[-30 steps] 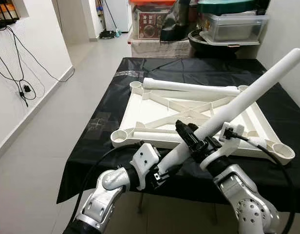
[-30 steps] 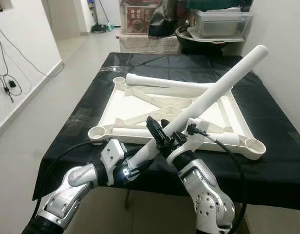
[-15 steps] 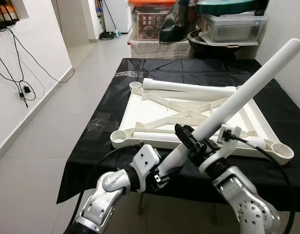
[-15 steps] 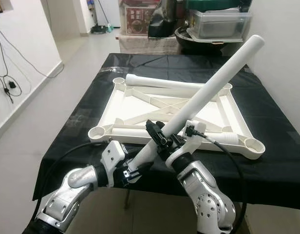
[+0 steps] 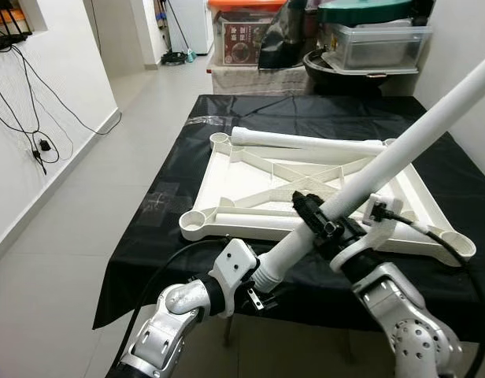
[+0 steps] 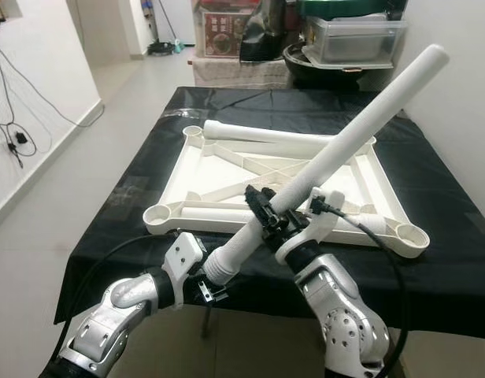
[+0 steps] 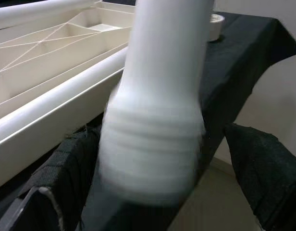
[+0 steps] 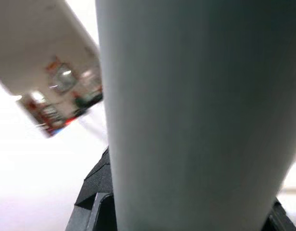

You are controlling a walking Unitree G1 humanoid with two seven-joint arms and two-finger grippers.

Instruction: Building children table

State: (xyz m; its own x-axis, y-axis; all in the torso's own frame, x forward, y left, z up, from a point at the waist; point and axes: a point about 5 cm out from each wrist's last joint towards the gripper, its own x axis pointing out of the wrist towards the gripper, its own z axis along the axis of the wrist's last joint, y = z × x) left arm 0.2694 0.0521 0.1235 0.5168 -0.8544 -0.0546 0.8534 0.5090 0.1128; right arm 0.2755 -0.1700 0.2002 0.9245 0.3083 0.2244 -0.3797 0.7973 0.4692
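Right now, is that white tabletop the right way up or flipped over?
Flipped over: the tabletop lies on the black cloth showing its ribbed underside and open corner sockets.

White tabletop [image 5: 250, 177] lies upside down, ribs showing, one white leg [image 5: 305, 142] resting along its far edge. Another long leg [image 5: 384, 161] slants up across it.

Both arms are silver cast metal with rounded joint housings and small dark screw holes. The left gripper [image 5: 262, 293] and right gripper [image 5: 323, 230] each have black fingers behind which sits a white plastic wrist block. A black cable [image 5: 160, 272] loops back from the left wrist block; another black cable [image 5: 431, 239] arcs from the right one.
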